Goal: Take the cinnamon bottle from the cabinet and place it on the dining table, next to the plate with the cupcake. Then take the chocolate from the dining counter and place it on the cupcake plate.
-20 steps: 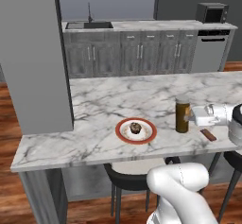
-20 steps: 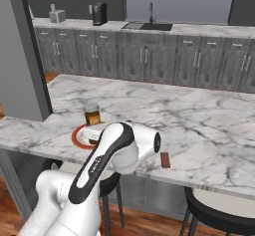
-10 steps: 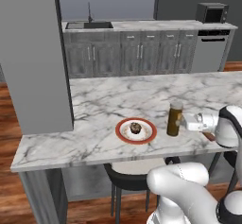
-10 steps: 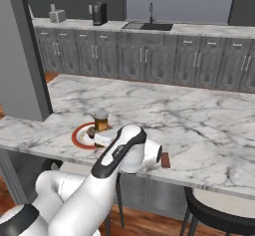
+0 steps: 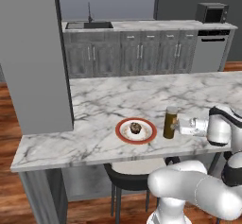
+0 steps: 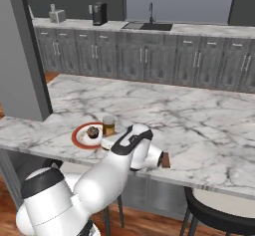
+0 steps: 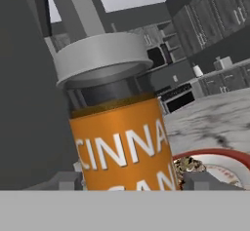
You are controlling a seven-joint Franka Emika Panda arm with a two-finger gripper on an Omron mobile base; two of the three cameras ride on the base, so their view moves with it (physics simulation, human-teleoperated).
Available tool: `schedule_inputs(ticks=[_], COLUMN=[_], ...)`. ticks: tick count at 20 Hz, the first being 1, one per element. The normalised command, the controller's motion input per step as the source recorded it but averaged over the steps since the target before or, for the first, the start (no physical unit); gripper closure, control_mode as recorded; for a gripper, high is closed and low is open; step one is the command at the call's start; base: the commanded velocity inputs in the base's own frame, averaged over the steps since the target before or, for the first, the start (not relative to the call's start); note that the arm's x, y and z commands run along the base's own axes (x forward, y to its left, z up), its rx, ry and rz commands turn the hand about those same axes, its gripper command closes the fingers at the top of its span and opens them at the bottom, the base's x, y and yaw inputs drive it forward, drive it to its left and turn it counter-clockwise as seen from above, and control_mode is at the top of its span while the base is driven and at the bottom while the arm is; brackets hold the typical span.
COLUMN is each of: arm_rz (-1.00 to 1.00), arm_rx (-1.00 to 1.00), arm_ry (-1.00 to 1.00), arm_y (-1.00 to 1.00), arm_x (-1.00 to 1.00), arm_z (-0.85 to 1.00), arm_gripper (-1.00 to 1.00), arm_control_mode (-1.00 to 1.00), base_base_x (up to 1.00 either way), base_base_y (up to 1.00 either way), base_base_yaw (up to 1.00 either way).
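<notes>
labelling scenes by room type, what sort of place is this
A home kitchen, it seems: a sink set in a run of grey cabinets, a microwave, and a marble dining table with a cupcake.

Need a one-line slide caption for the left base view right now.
Gripper holds the cinnamon bottle upright on the dining table, just right of the red-rimmed plate with the cupcake.

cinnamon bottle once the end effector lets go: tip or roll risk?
The cinnamon bottle is tall and narrow, so a nudge would probably tip it. Being cylindrical, it would likely roll once down, perhaps toward the plate beside it. It looks rigid, so the end effector shouldn't deform it.
</notes>
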Motion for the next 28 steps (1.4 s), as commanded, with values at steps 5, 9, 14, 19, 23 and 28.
schedule_inputs(ticks=[5, 9, 14, 19, 23, 28], arm_rz=[0.00, 0.00, 0.00, 0.00, 0.00, 0.00], arm_rx=[0.00, -0.01, -0.03, -0.01, 0.00, -0.02], arm_ry=[-0.03, -0.09, -0.12, -0.05, -0.02, -0.03], arm_y=[-0.10, -0.15, -0.20, -0.09, -0.05, -0.02], arm_x=[0.47, 0.47, 0.35, 0.29, 0.25, -0.35], arm_z=[-0.50, -0.36, -0.43, -0.37, -0.22, 0.36], arm_gripper=[1.00, 1.00, 1.00, -1.00, -1.00, -1.00], arm_control_mode=[-1.00, -1.00, -1.00, -1.00, -1.00, -1.00], base_base_x=[0.00, 0.00, 0.00, 0.00, 0.00, 0.00], base_base_y=[0.00, 0.00, 0.00, 0.00, 0.00, 0.00], base_base_yaw=[0.00, 0.00, 0.00, 0.00, 0.00, 0.00])
